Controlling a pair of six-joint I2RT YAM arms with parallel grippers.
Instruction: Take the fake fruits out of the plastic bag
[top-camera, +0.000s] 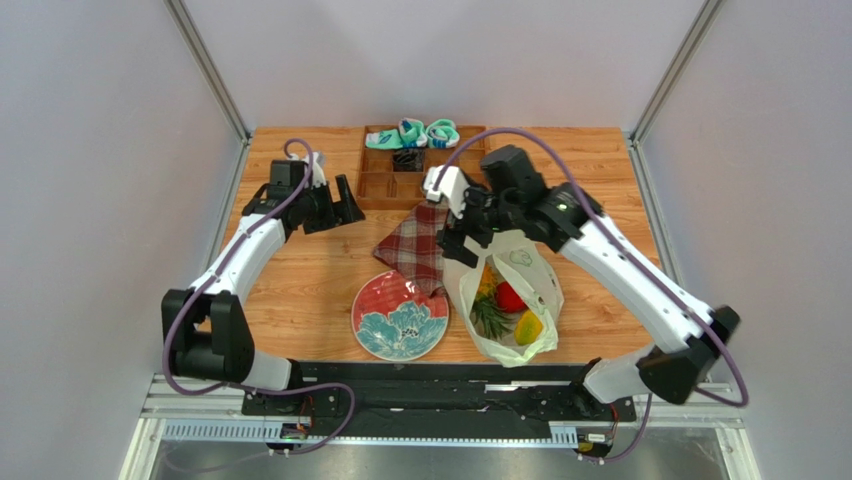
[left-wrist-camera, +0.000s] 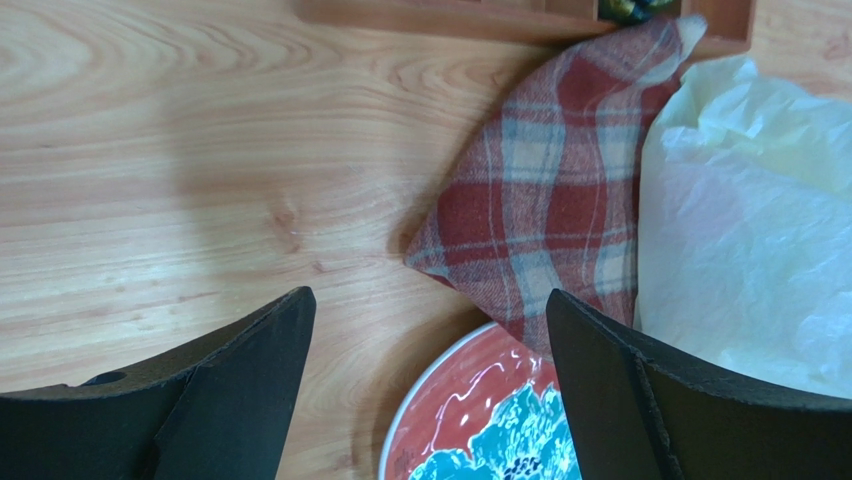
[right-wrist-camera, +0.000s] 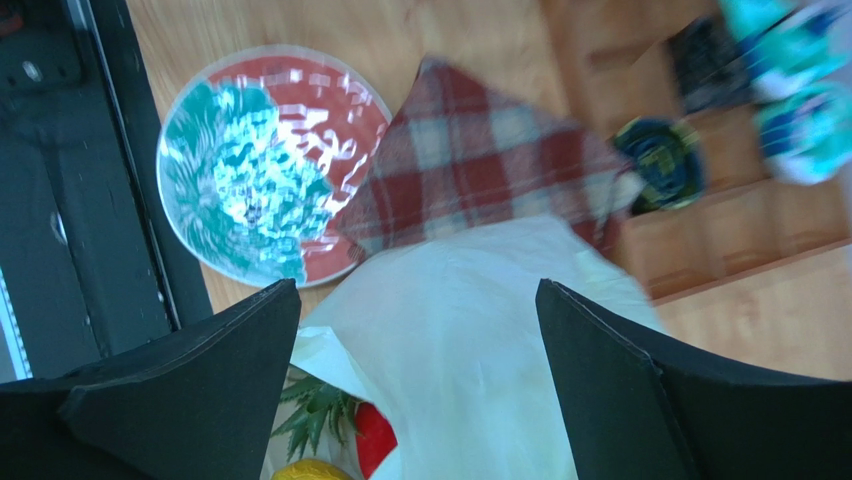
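The plastic bag (top-camera: 528, 262) lies on the table to the right of the plate, its mouth toward the near edge. Inside it I see a pineapple's green crown (top-camera: 490, 316), a red pepper (top-camera: 510, 297) and a yellow mango (top-camera: 528, 327). My right gripper (top-camera: 458, 243) is open and empty, high above the bag's far left end. In the right wrist view the bag (right-wrist-camera: 480, 340) lies between the fingers of the gripper (right-wrist-camera: 417, 300), with the crown (right-wrist-camera: 315, 415) and red pepper (right-wrist-camera: 375, 440) at the lower left. My left gripper (top-camera: 338, 208) is open and empty over the far left of the table; its wrist view (left-wrist-camera: 430, 300) looks down on wood, a plaid cloth and parts of the plate and bag.
A red-and-teal plate (top-camera: 400, 316) sits near the front, left of the bag. A red plaid cloth (top-camera: 415, 245) lies between the plate and a wooden organizer tray (top-camera: 380, 185) at the back, which holds teal-and-white rolled socks (top-camera: 415, 133).
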